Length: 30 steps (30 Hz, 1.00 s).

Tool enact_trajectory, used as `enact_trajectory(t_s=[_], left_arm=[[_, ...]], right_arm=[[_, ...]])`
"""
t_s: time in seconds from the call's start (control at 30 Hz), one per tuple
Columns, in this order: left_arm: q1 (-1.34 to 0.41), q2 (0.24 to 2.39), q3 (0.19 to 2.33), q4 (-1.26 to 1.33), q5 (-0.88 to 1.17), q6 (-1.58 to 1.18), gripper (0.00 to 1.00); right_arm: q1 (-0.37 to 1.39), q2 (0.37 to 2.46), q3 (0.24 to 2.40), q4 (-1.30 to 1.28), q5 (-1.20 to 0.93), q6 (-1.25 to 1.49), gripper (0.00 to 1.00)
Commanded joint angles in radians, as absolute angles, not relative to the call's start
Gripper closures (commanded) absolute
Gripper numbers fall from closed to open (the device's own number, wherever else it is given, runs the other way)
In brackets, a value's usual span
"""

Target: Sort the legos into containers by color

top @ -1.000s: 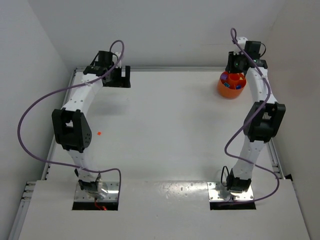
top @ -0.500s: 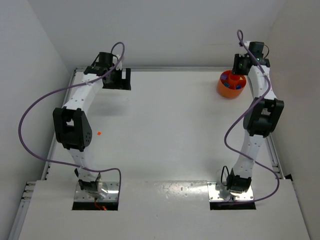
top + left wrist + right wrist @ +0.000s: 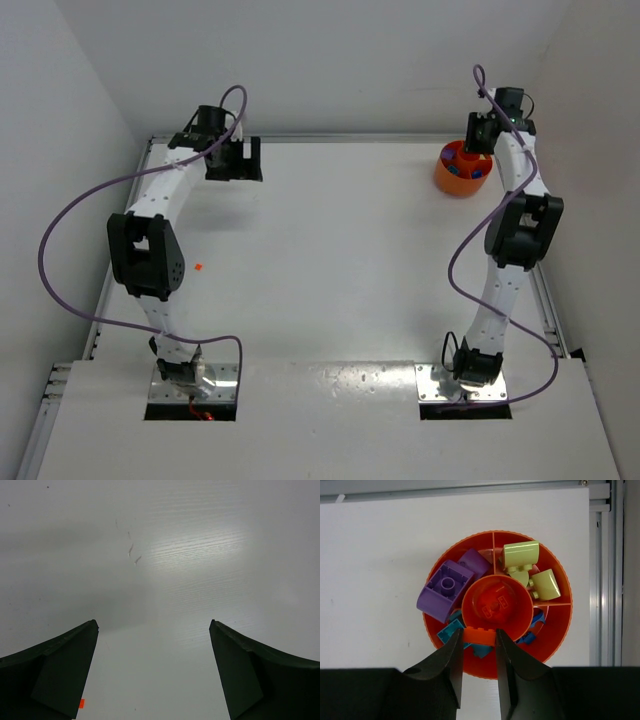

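- At the far right corner of the table (image 3: 330,220), the right gripper (image 3: 478,641) hangs over the orange sectioned bowl (image 3: 557,630), its fingers clamped on an orange-red brick (image 3: 479,636).
- The brick sits over the near rim of the centre cup (image 3: 520,612) (which seems to hold orange-red pieces), with blue bricks (image 3: 451,630) just beneath.
- Released here, it could clip that rim and tumble among the blue, or roll towards the purple bricks (image 3: 445,590) or yellow-green bricks (image 3: 520,555).
- The left gripper (image 3: 154,645) stands wide apart over bare table, holding nothing; a stray brick (image 3: 198,267) lies unsorted, well apart from the bowl.
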State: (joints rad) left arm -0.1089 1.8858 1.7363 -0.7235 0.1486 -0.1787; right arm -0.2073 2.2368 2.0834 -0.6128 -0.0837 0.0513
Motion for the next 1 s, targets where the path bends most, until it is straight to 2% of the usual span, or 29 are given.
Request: enact_trajectory(t_s=[0.0, 0.07, 0.3, 0.47, 0.77, 0.93, 0.97], left_arm=[[-0.091, 1.887, 1.749, -0.71, 0.144, -0.218, 0.0], [-0.091, 1.887, 1.749, -0.71, 0.144, -0.218, 0.0], [-0.091, 1.887, 1.74, -0.71, 0.144, -0.209, 0.0], [-0.091, 1.887, 1.74, -0.71, 0.126, -0.198, 0.0], [-0.091, 1.833, 1.707, -0.71, 0.126, -0.132, 0.0], [0.014, 1.749, 1.547, -0.765, 0.21, 0.059, 0.0], [0.031, 1.74, 1.522, -0.808, 0.247, 0.104, 0.0]], right_arm=[[-0.207, 2.25, 2.131, -0.604, -0.058, 0.074, 0.9], [-0.207, 2.26, 2.14, -0.594, -0.049, 0.074, 0.88], [-0.207, 2.269, 2.14, -0.583, -0.04, 0.083, 0.63], [-0.207, 2.269, 2.149, -0.574, -0.031, 0.092, 0.54], [-0.196, 2.24, 2.158, -0.574, -0.061, 0.055, 0.51], [-0.163, 2.134, 2.14, -0.633, -0.247, -0.05, 0.48], [-0.163, 2.116, 2.122, -0.634, -0.311, -0.07, 0.45]])
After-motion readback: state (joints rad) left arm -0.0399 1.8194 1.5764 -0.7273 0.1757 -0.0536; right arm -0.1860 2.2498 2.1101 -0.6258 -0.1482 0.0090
